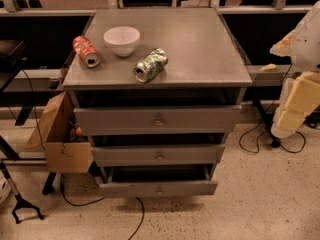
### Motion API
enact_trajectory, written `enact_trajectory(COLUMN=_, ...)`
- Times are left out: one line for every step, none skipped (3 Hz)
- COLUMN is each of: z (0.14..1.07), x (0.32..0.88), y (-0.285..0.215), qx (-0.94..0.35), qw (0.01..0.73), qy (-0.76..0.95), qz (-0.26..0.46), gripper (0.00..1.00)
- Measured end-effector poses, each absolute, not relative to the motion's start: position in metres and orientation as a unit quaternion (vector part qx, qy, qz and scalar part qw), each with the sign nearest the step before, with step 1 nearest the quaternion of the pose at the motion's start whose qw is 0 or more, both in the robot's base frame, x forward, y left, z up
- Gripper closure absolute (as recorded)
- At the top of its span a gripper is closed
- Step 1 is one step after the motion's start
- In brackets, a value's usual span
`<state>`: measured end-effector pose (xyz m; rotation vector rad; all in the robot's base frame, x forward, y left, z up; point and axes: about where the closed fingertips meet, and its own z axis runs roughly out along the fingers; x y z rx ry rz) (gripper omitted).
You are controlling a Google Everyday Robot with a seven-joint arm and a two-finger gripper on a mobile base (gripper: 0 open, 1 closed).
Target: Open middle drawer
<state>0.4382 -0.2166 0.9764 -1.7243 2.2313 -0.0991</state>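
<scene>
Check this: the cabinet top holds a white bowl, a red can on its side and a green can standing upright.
Wrong on one point: the camera view shows the green can lying on its side too. The white bowl and red can are as stated. The gripper is at the right edge, away from the cabinet.

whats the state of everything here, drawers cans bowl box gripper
top drawer: partly pulled out
middle drawer: slightly ajar
bottom drawer: partly pulled out
red can: on its side
green can: on its side
white bowl: upright, looks empty
cardboard box: flaps open
gripper: at right edge, clear of the drawers
</scene>
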Motion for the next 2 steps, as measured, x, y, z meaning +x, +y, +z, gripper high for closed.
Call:
enact_trajectory(z=0.976, x=0.438, y=-0.217, qx=-0.603, qw=0.159, qy=0.781, qz=-0.035, gripper=0.00)
enact_trajectory(z=0.953, x=0.442, y=-0.206, qx=-0.623, qw=0.165, qy=0.765, qz=-0.012, gripper=0.00)
